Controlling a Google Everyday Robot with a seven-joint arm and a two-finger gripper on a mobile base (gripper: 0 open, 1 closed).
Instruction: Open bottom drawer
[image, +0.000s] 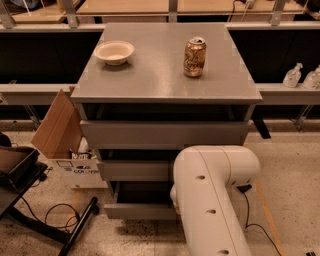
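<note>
- In front of the desk (160, 82), at its lower right, one white arm (212, 200) rises from the bottom edge of the view. It bends at a rounded elbow level with the two lower drawers.
- The arm's far end turns in toward the drawer fronts and is covered by its own bulk.
- The claw is hidden behind that elbow, so I cannot tell whether it is spread or pressed together.
- The desk has three grey drawers stacked under its top: a top drawer (165, 134), a middle drawer (135, 170) and the bottom drawer (137, 210).
- The bottom drawer sits lowest, near the floor. Its flat front stands forward of the desk, with a dark opening showing behind it, and its right end is covered by the arm.
- On the desk top stands one pale bowl (114, 52) near the back left corner.
- One upright drink can (194, 57) stands towards the back right corner, well apart from the bowl.
- One open cardboard box (59, 125) stands on the floor just beside the desk's left edge.
- Two clear bottles (292, 76) stand on a ledge beyond the right edge.
</note>
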